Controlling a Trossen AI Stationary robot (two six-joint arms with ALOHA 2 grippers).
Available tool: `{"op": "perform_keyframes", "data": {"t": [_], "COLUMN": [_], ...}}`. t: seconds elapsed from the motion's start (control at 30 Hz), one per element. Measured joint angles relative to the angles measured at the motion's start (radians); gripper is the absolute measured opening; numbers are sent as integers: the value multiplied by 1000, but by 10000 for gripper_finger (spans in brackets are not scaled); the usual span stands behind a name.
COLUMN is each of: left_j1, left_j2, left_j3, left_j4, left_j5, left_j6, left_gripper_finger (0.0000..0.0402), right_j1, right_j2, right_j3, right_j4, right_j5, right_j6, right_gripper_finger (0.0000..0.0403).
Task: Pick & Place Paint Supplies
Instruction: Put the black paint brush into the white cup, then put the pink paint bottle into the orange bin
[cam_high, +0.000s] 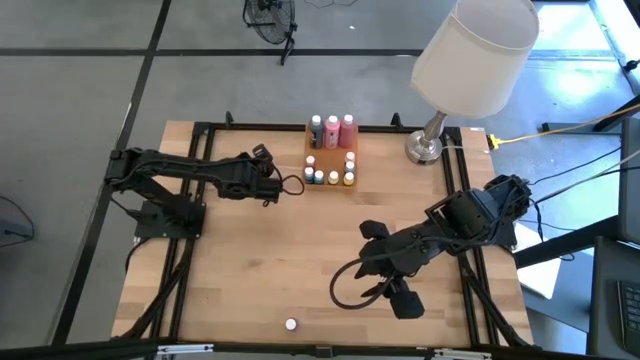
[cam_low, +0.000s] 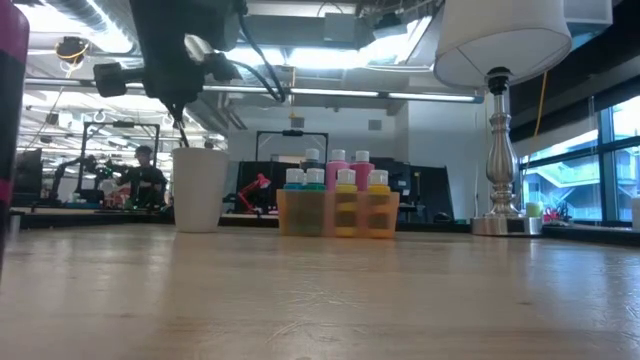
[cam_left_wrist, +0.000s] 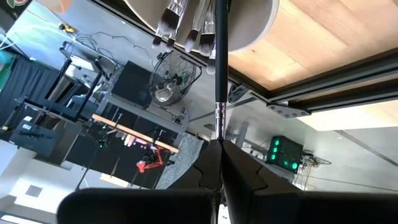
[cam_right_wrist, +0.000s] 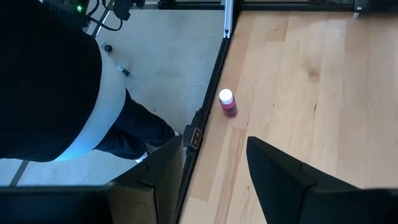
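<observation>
Small pink white-capped paint pot (cam_right_wrist: 227, 103) stands alone at near table edge, far from orange tray (cam_high: 331, 160); right gripper (cam_right_wrist: 214, 165), half open and empty, aims at it, nearer than left gripper (cam_left_wrist: 221, 155), clamped on thin dark paintbrush (cam_left_wrist: 221, 74).

The tray (cam_high: 331, 165) sits at the table's (cam_high: 250, 270) far edge, centre. Three bottles (cam_high: 332, 131) stand in its rear, pots (cam_high: 334, 176) in front of them. The lamp (cam_high: 428, 146) stands right of the tray, the cup (cam_low: 199, 189) left of it. One pot (cam_high: 291, 324) stands alone near the front edge.
</observation>
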Motion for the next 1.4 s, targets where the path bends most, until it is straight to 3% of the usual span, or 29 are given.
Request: {"op": "perform_keyframes", "data": {"t": [0.2,0.43,0.67,0.8,0.93,1.23,1.33,1.4], "left_j1": [0,0,1,1,1,-84,-153,-207], "left_j2": [0,0,0,0,-1,-5,-5,-5], "left_j3": [0,1,1,1,10,259,379,464], "left_j4": [23,20,92,104,92,0,-77,-141], "left_j5": [6,94,45,37,-51,-165,-107,18], "left_j6": [-12,32,29,35,35,-116,-308,-429], "left_gripper_finger": [2,15,65,75,77,77,77,77], "right_j1": [0,0,0,0,0,0,0,0], "right_j2": [0,0,0,0,0,0,0,0], "right_j3": [0,0,0,0,0,0,0,0], "right_j4": [-6,-6,-11,-13,-15,-23,-27,-29], "right_j5": [0,0,0,0,0,-5,-16,-18], "right_j6": [-4,-7,-7,-7,-7,-7,-8,-8], "right_gripper_finger": [181,181,181,181,181,181,181,181]}}
